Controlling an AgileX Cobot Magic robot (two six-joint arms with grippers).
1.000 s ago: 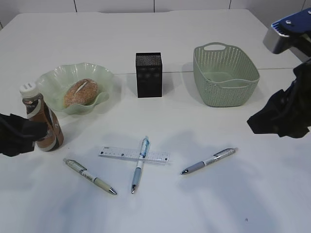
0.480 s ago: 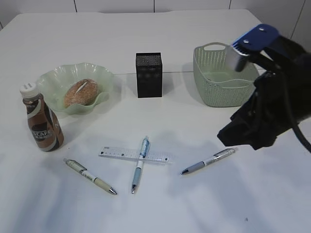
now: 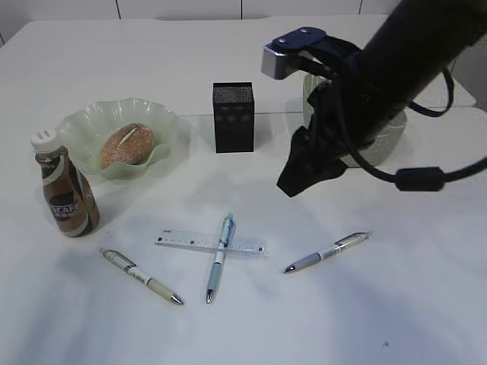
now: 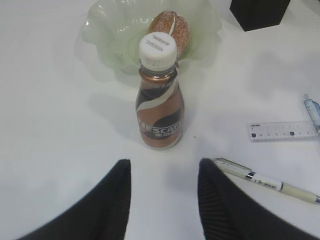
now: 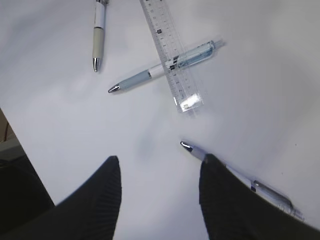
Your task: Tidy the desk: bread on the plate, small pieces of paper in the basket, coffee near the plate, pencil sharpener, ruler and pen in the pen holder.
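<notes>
The bread (image 3: 125, 144) lies on the green plate (image 3: 163, 122). The coffee bottle (image 3: 67, 194) stands upright just left of the plate. In the left wrist view my left gripper (image 4: 162, 167) is open and empty, a little short of the bottle (image 4: 160, 107). The ruler (image 3: 211, 242) lies across the top of a blue pen (image 3: 218, 257). A cream pen (image 3: 141, 276) and a grey pen (image 3: 327, 252) lie apart. My right gripper (image 3: 293, 182) is open and empty above the table, with the grey pen (image 5: 240, 175) by its right finger. The black pen holder (image 3: 233, 116) stands at the middle back. No sharpener or paper shows.
The green basket (image 3: 389, 135) at the back right is mostly hidden behind my right arm. The left wrist view shows the plate (image 4: 110, 30), bread (image 4: 172, 25), ruler (image 4: 282, 131) and cream pen (image 4: 270, 181). The right wrist view shows the ruler (image 5: 172, 55) and blue pen (image 5: 165, 66).
My right arm has swung from the right edge leftward to the table's middle, in front of the basket. My left gripper has drawn back from the coffee bottle, out of the exterior view.
</notes>
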